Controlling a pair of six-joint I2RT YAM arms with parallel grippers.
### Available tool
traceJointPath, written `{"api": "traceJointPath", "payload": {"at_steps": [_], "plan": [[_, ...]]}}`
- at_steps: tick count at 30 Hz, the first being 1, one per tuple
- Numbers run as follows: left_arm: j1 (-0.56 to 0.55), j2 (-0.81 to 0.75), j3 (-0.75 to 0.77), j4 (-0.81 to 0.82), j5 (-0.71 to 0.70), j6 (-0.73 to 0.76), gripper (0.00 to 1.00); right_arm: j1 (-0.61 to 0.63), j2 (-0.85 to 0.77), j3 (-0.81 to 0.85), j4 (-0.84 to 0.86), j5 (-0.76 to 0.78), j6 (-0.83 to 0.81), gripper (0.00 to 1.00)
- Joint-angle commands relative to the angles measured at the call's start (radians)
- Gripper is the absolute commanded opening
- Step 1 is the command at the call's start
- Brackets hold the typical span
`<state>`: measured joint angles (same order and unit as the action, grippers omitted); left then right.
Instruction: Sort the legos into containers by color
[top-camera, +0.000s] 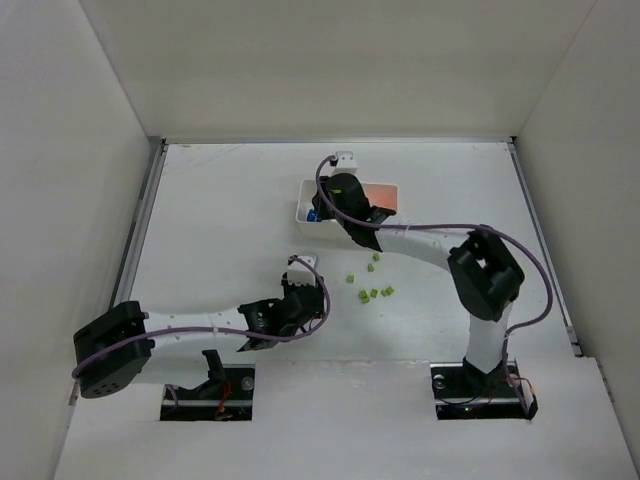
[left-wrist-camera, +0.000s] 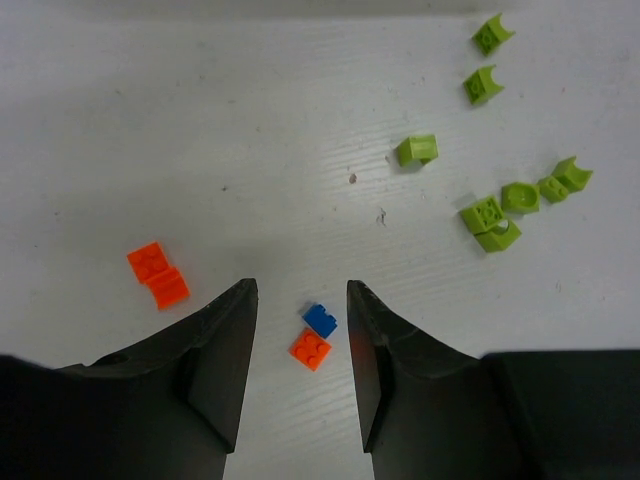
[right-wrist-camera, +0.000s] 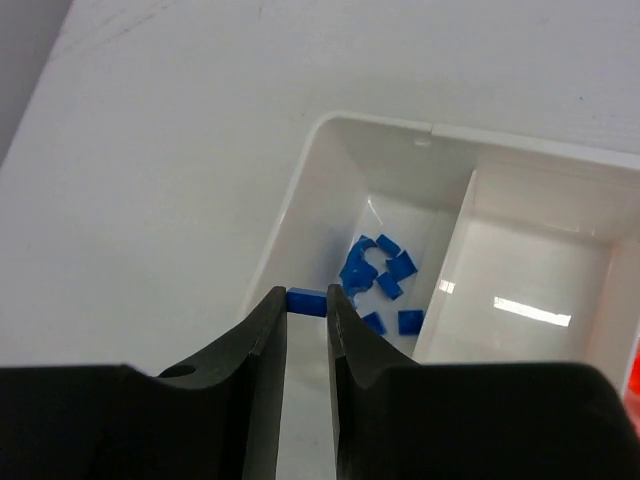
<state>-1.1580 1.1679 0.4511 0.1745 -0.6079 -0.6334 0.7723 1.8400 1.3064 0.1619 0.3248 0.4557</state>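
3 white walls (top-camera: 330, 70) enclose table (top-camera: 220, 210); left gripper (left-wrist-camera: 300, 288) gapes, right gripper (right-wrist-camera: 306, 296) pinches blue lego (right-wrist-camera: 306, 301).

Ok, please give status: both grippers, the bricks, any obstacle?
Right gripper shut on blue brick, at rim of tray compartment holding blue bricks. Left gripper open over loose blue-orange pair. Green bricks loose on table; nothing blocking.
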Motion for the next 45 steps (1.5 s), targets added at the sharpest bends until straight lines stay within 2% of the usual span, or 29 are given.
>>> {"api": "traceJointPath", "payload": {"at_steps": [1, 5, 8, 12, 18, 28, 39, 45], "plan": [[-0.022, 0.021, -0.015, 0.014, -0.020, -0.011, 0.39, -0.011, 0.079, 0.105, -0.018, -0.046, -0.031, 0.25], [-0.033, 0.044, -0.026, 0.028, -0.016, -0.017, 0.41, -0.012, 0.119, 0.152, -0.028, -0.038, -0.026, 0.44], [-0.035, 0.042, -0.032, 0.033, -0.007, -0.026, 0.43, -0.009, 0.073, 0.120, -0.024, -0.032, -0.028, 0.49], [-0.038, 0.053, -0.029, 0.051, 0.033, -0.014, 0.43, -0.009, -0.011, 0.044, -0.001, -0.007, -0.031, 0.49], [-0.071, 0.124, 0.000, 0.082, 0.051, 0.014, 0.41, -0.009, -0.168, -0.157, 0.045, 0.022, -0.019, 0.49], [-0.030, 0.167, 0.003, 0.071, 0.049, -0.002, 0.39, -0.009, -0.375, -0.435, 0.088, 0.033, 0.014, 0.48], [-0.042, 0.251, 0.057, 0.060, 0.069, 0.018, 0.35, -0.009, -0.421, -0.481, 0.096, 0.033, 0.020, 0.48], [-0.041, 0.256, 0.055, 0.043, 0.068, 0.012, 0.25, -0.011, -0.444, -0.493, 0.093, 0.036, 0.018, 0.48]]}}
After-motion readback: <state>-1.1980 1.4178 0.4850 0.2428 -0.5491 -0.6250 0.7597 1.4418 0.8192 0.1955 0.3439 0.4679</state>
